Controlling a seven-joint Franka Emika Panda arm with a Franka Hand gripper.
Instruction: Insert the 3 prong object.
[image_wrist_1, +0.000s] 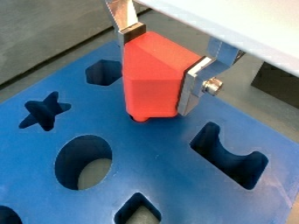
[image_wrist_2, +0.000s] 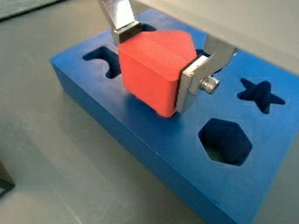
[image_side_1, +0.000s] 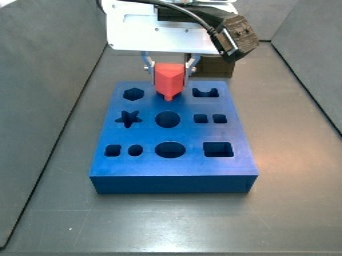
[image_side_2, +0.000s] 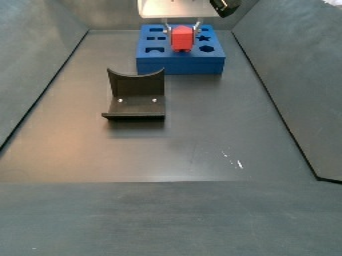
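The 3 prong object, a bright red peg, is clamped between the silver fingers of my gripper. It also shows in the other wrist view, with the gripper around it. The peg hangs upright over the blue board with its lower end at or just above the top face, between the back-row cutouts. In a side view the peg is under the gripper, over the rear middle of the board. Whether its tip is inside a cutout is hidden.
The board has a star cutout, a round cutout, a U-shaped cutout and a hexagon cutout. The dark fixture stands on the floor apart from the board.
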